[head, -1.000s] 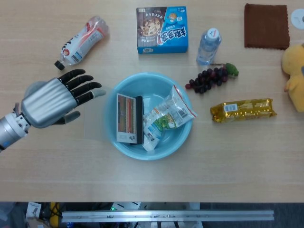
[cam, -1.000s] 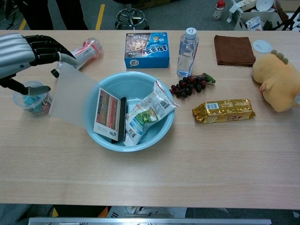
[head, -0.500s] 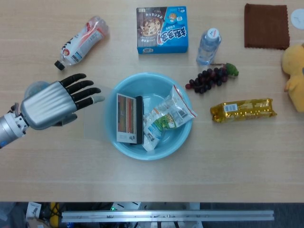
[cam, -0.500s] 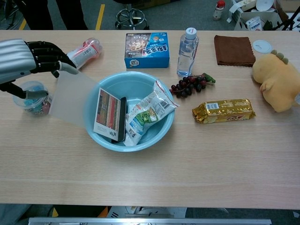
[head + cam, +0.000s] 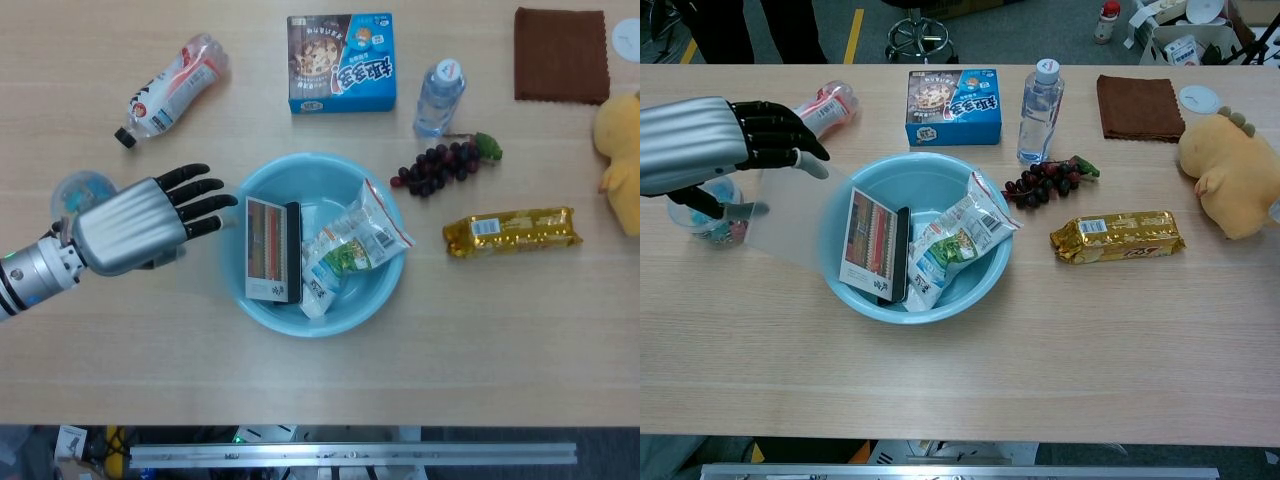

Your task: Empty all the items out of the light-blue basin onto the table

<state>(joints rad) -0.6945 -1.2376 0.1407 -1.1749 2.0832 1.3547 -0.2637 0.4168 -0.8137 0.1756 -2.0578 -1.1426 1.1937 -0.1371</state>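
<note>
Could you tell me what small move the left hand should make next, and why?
Probably reach a little further right and down to the clear sheet at the edge of the light-blue plastic basin: the left hand hovers open just outside the rim, and the sheet is nearest.

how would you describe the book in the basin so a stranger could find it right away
Find the light-blue basin in the middle of the table. Two things lie inside; the book leans against its left wall. It is flat and rectangular with a dark spine, unlike the crinkly clear snack bag to its right.
</note>
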